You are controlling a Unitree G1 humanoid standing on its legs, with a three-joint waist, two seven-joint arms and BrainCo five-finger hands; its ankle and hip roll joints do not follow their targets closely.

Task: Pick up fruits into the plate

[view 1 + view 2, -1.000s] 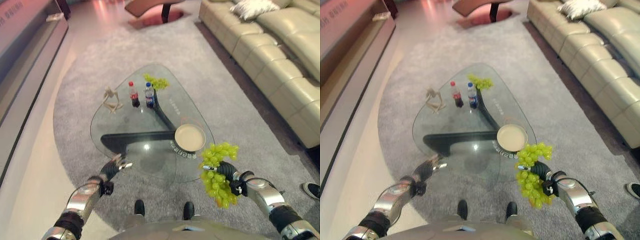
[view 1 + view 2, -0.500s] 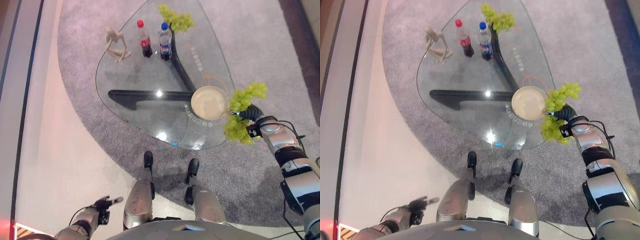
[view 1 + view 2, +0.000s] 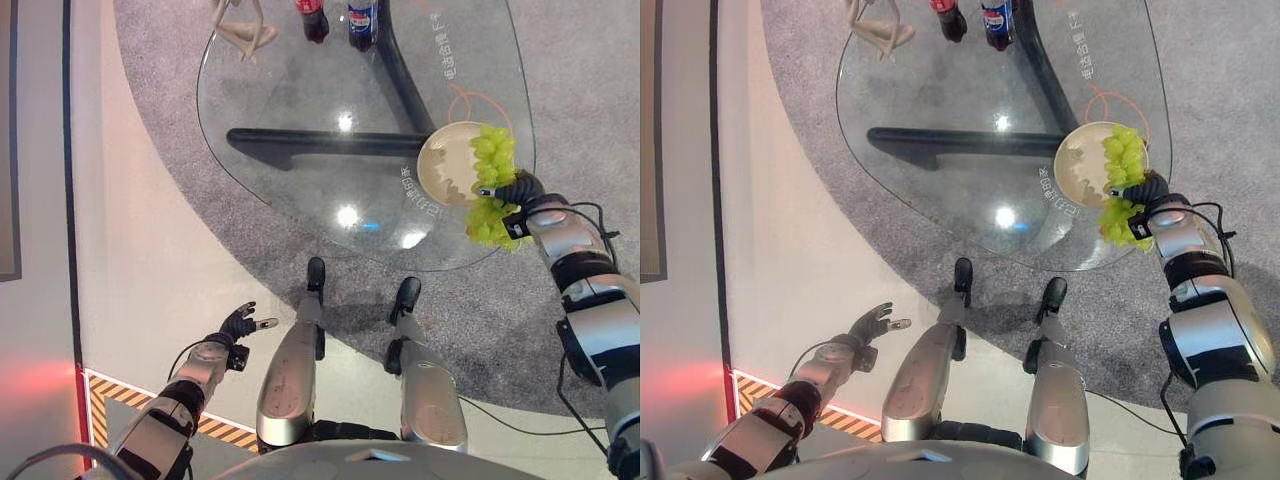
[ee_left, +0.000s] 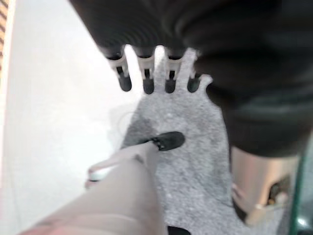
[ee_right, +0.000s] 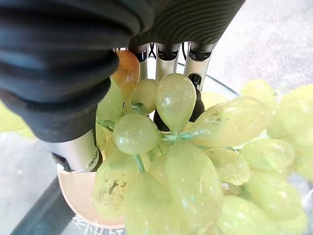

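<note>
Left eye view: right hand (image 3: 519, 192) at right edge of frame, fingers curled round green grape bunch (image 3: 490, 172), carried over near rim of beige plate (image 3: 445, 165) on glass coffee table (image 3: 300, 100) — likely set for release. Upper part of bunch overlaps plate, lower part hangs outside rim below hand. Right wrist view: grape stems pinched between thumb and fingers (image 5: 197, 68), plate beneath. Left hand (image 3: 240, 324) lower left over floor, fingers relaxed apart, idle. Two bottles (image 3: 363, 17) and figurine (image 3: 243, 25) at top edge.
</note>
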